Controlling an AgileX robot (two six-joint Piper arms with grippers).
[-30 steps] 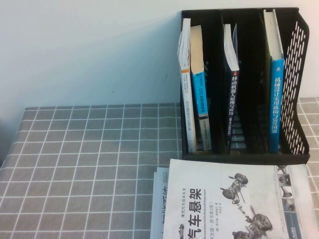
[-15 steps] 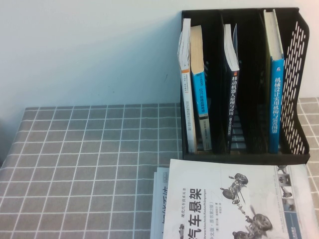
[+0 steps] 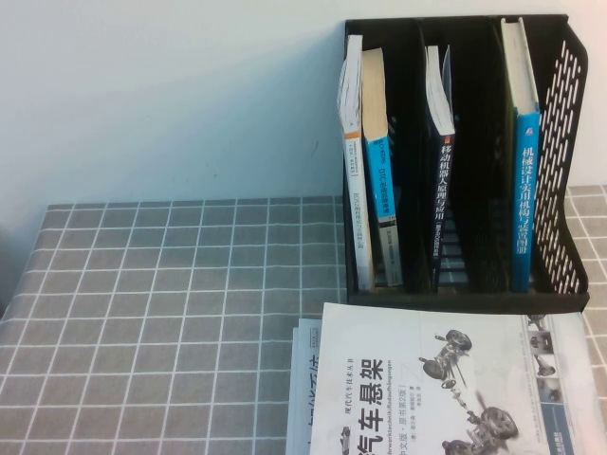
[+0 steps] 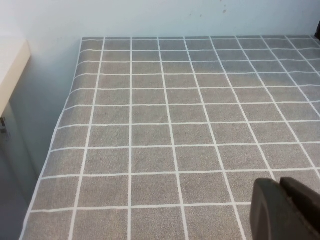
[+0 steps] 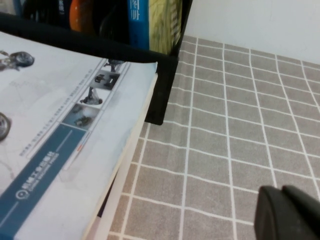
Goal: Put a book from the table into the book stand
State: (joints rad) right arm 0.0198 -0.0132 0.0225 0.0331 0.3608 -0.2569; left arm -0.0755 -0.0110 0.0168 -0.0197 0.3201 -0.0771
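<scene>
The book (image 3: 382,185) stood in the leftmost slot of the book stand (image 3: 569,114) as the left claw (image 4: 285,210) and right claw (image 5: 287,212), both closed and empty, hung low over the table (image 3: 171,303), where a careless sweep could shove the white car book (image 3: 427,379) into the stand.

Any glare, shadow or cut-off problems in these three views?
High view: even light, book stand interior dark, white book cropped below. Left wrist view: soft shadow beside the table; left gripper a dark corner shape. Right wrist view: right gripper likewise dark.
</scene>
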